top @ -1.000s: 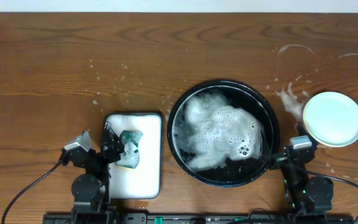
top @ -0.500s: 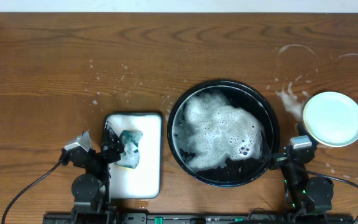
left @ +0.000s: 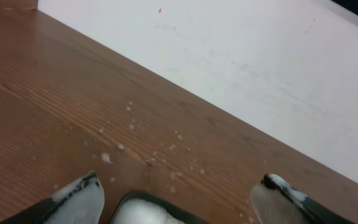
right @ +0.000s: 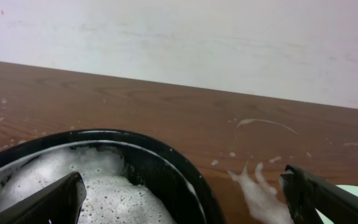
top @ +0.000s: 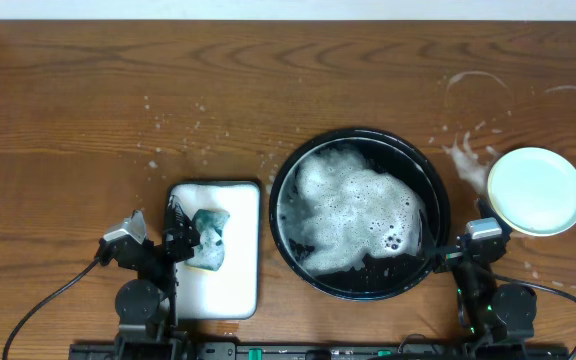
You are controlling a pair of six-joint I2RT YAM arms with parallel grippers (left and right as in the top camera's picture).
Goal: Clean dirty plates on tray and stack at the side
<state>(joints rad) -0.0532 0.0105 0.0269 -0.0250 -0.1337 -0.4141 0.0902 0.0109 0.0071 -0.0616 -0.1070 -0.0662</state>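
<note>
The black round tray sits right of centre, filled with white foam; its rim also shows in the right wrist view. A pale mint plate rests on the wood table at the right, top of a stack or alone, I cannot tell; its edge shows in the right wrist view. No yellow plate is visible. My left gripper is open and empty at the near edge, over the end of the white tray. My right gripper is open and empty, at the black tray's near right rim.
A white rectangular tray with a green and yellow sponge lies left of the black tray. White foam streaks and rings mark the tabletop near the mint plate; they also show in the right wrist view.
</note>
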